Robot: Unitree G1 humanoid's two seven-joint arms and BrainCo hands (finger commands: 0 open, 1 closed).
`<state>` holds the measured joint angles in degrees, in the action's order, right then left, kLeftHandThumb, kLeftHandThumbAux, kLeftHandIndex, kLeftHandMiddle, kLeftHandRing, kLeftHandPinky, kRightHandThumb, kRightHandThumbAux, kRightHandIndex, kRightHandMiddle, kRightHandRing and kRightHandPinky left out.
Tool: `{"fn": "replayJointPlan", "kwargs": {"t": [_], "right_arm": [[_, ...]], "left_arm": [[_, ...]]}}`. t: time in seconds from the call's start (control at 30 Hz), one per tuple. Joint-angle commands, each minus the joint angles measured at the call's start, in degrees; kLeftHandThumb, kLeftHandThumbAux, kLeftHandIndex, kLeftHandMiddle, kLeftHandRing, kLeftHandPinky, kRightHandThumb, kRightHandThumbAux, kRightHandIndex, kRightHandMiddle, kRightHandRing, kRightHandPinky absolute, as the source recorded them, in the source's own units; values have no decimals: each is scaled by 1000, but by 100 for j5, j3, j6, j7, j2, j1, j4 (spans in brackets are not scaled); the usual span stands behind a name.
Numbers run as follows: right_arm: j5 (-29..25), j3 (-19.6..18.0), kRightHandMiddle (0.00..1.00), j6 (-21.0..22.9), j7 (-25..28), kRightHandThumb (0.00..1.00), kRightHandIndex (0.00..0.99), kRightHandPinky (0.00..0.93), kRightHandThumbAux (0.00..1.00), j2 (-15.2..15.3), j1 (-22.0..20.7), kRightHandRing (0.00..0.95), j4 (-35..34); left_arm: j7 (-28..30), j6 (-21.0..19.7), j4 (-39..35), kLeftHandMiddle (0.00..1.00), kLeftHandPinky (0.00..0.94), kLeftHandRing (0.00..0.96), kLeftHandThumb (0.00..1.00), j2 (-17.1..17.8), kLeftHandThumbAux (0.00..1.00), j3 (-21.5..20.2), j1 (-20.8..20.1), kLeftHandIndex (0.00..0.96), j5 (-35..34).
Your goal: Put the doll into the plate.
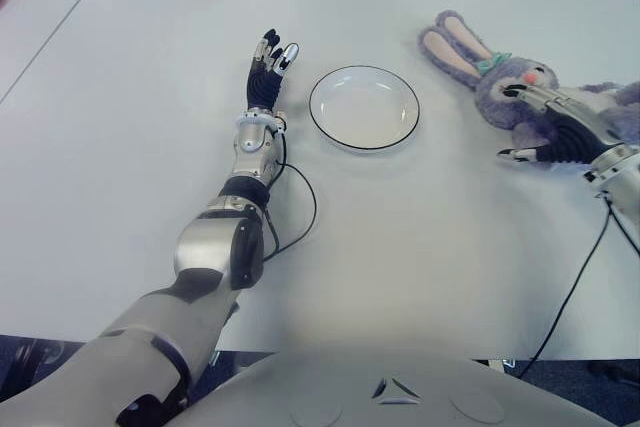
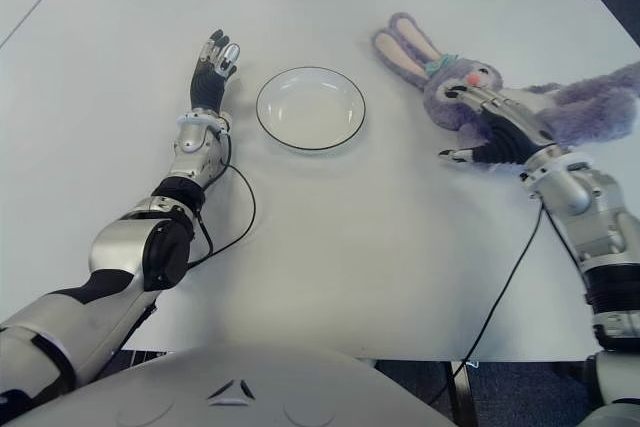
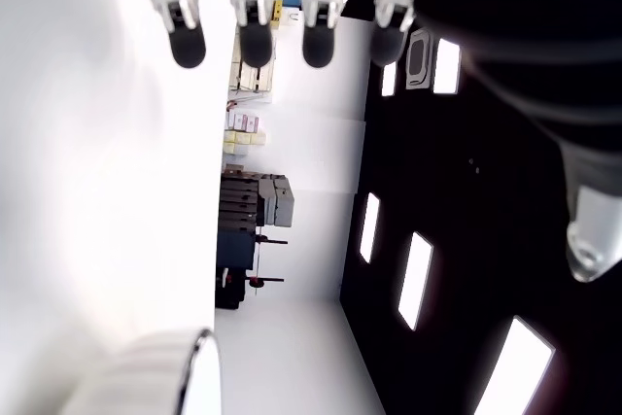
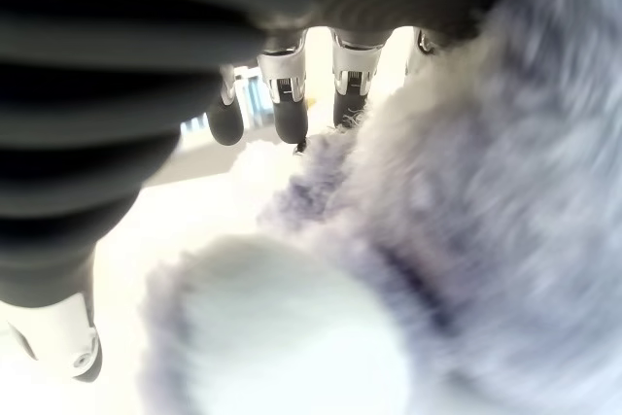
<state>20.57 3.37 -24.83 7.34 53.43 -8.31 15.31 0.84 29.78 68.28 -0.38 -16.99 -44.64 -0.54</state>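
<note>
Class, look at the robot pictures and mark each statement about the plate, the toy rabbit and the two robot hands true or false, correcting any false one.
1. The plate is empty. True.
2. The toy rabbit lies in the plate. False: it lies on the table, to the plate's right.
3. The right robot hand is over the rabbit, fingers spread. True.
4. The left robot hand holds the plate. False: it is open beside the plate, on its left, holding nothing.
</note>
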Motion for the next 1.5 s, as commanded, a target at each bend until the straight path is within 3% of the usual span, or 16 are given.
{"fn": "replayJointPlan", "kwargs": {"t": [0.03,0.37,0.7,1.0,1.5], "right_arm": [[292,871,0,355,524,160,1,87,602,-868,452,0,-489],[55,845,0,145,690,137,24,69,607,-951,380,0,-591],[66,904,0,-199,409,93,31,78,596,-1468,63,9,-217],[-72,873,0,-342,304,111,54,255,636,-1804,0,19,-185],[-252,1020,0,-755,446,156,45,272,669,-2269,-476,19,137]], "left_arm": [[31,-964,941,0,5,0,0,-211,472,8,1392,0,15],[-28,-992,936,0,5,0,0,-205,477,27,1374,0,32],[-92,-1092,952,0,1,0,0,-185,484,37,1357,0,66],[-38,-982,946,0,11,0,0,-233,480,-25,1373,0,3],[-81,-1003,950,0,11,0,0,-281,482,31,1379,0,54]]}}
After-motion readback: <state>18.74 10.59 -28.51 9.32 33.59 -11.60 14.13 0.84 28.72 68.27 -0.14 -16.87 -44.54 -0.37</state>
